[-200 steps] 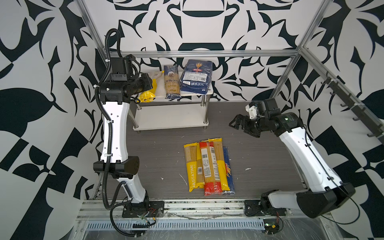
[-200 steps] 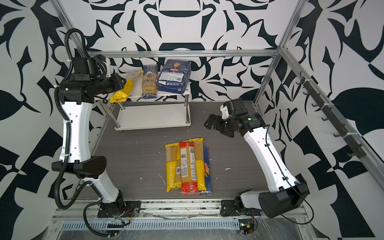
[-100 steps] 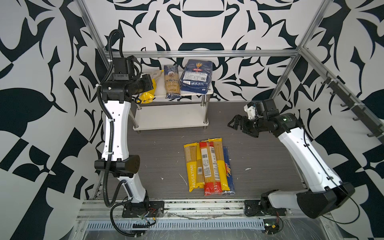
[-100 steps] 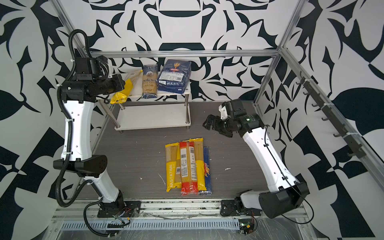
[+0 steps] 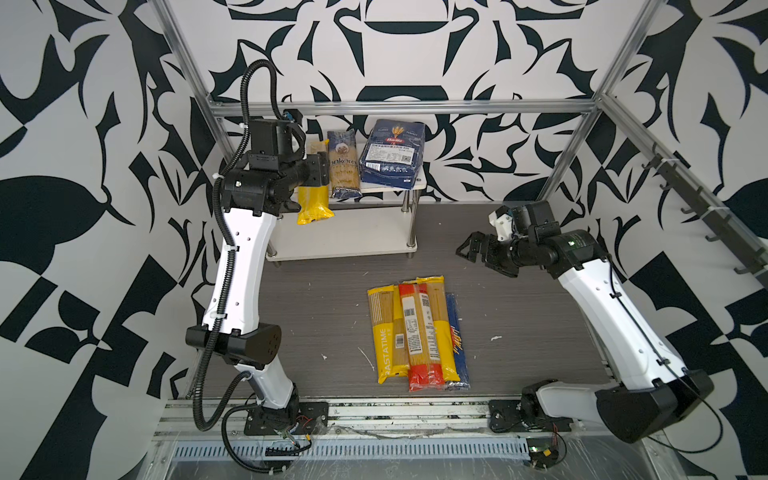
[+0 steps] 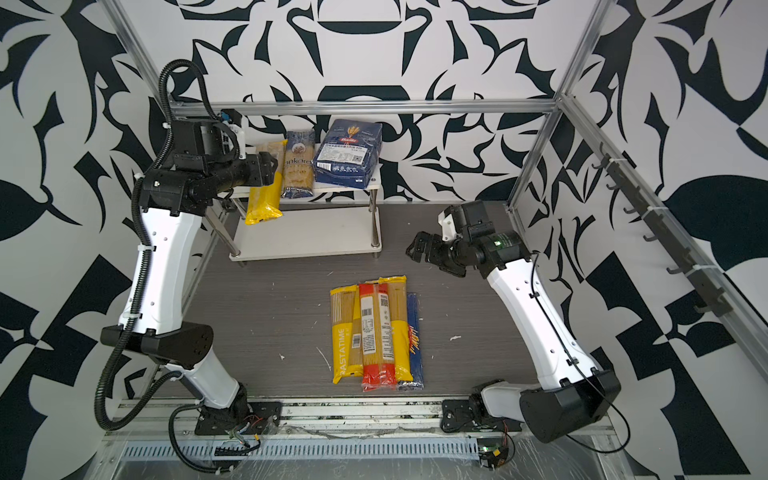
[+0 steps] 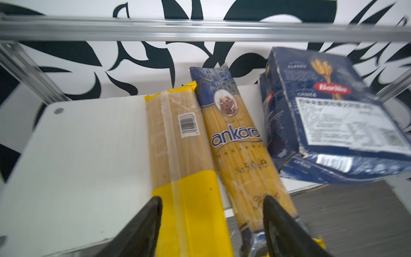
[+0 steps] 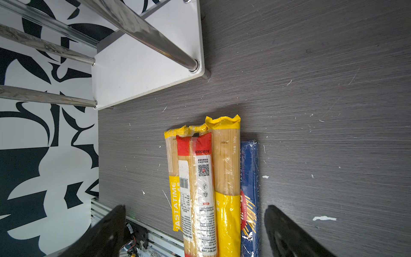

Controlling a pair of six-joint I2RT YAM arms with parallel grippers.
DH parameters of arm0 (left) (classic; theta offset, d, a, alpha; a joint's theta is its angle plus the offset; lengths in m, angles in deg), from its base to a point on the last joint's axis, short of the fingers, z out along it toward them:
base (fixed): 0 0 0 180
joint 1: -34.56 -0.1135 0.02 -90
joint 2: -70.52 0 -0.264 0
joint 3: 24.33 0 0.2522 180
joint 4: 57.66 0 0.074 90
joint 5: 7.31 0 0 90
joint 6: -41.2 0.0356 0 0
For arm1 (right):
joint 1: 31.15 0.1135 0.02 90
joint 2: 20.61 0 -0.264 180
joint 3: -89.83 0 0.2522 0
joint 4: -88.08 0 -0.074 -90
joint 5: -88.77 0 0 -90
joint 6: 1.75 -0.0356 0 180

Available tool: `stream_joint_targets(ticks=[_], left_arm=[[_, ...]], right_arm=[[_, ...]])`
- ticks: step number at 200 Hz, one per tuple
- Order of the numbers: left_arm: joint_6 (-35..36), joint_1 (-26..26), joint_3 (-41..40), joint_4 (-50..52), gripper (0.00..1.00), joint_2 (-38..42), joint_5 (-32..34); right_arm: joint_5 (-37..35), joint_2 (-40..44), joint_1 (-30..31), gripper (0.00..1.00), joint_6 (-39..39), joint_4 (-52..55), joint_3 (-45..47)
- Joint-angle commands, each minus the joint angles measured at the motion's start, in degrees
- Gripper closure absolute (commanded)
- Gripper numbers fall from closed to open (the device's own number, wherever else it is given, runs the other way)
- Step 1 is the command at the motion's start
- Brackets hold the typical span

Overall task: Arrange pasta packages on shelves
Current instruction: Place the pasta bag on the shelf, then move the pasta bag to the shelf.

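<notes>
Left end effector (image 7: pixel 211 200): fingers well apart, one on each side of the near end of a yellow pack (image 7: pixel 178 144). No squeeze shows; the pack lies loose between them.

Right end effector (image 5: pixel 469 249): spread wide and holding nothing, in the air above the worktop (image 5: pixel 540 311), to the right of the shelves.

Yellow pack: on the top board (image 7: pixel 89 155) of the shelves, long axis front to back. Its solid yellow end hangs over the front edge, toward the robot bases. Just beside it and parallel lies a blue-and-gold Ankara pack (image 7: pixel 235 142). A wide dark-blue Barilla bag (image 7: pixel 333 111) sits tilted at the board's right end. The lower board (image 5: pixel 345 237) shows bare white.

Pile (image 5: pixel 419 332) of long packs flat mid-worktop, side by side and overlapping, all running front to back: yellow, red, yellow, dark blue.

Worktop is dark grey wood grain with small white scraps. The walls are black-and-white leaf pattern, behind aluminium frame bars (image 5: pixel 399 107).
</notes>
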Motion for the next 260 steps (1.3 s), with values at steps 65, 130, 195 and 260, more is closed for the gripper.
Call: stream_joint_targets(ticks=[65, 130, 195, 260], left_arm=[[-4.84, -0.03, 5.62, 5.94, 0.22, 1.13, -2.19], [-9.38, -0.03, -2.73, 13.56, 0.46, 13.07, -1.35], [-21.38, -0.03, -24.39, 11.17, 0.16, 26.88, -6.18], [-27.11, -0.03, -38.14, 3.46, 0.43, 31.94, -9.74]], right_arm=[[-0.66, 2.74, 0.23, 0.00, 0.52, 0.33, 0.67], [1.67, -0.34, 0.19, 0.00, 2.58, 1.93, -2.64], [3.83, -2.86, 0.18, 0.00, 5.83, 4.66, -6.97], [4.64, -1.11, 0.22, 0.00, 7.57, 6.67, -6.57]])
